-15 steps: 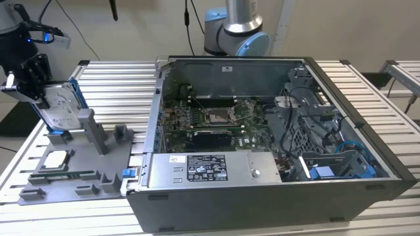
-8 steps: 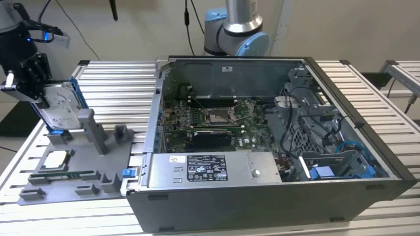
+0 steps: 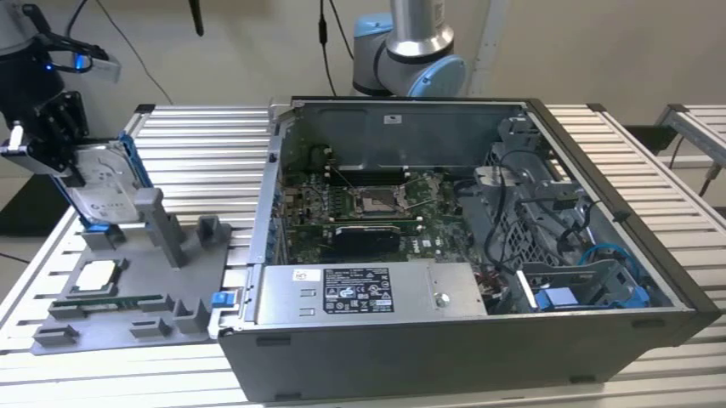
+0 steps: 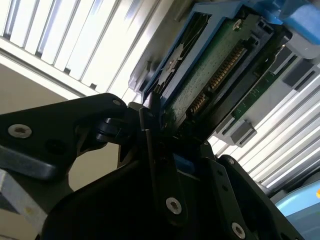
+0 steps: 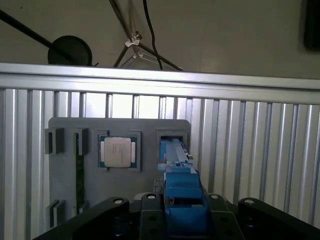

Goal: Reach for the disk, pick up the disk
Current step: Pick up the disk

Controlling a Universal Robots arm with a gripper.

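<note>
The disk (image 3: 104, 187), a silver drive in a blue frame, stands on edge at the far corner of the grey fixture (image 3: 125, 293), at the exterior view's left. My gripper (image 3: 54, 146) sits at its upper end, with the jaws closed against the blue frame. In the second wrist view the disk's green circuit-board side (image 4: 210, 65) runs out from between the black fingers (image 4: 150, 125). In the first wrist view its blue edge (image 5: 180, 185) sits between the finger mounts, over the fixture's slot (image 5: 172, 145). Its lower end still rests in the slot.
On the fixture lie a square processor chip (image 3: 97, 274) and a memory stick (image 3: 108, 300), with grey posts (image 3: 159, 221) beside the disk. An open computer case (image 3: 454, 229) with a silver power-supply box (image 3: 363, 293) stands at the exterior view's right on the slatted table (image 3: 204, 144).
</note>
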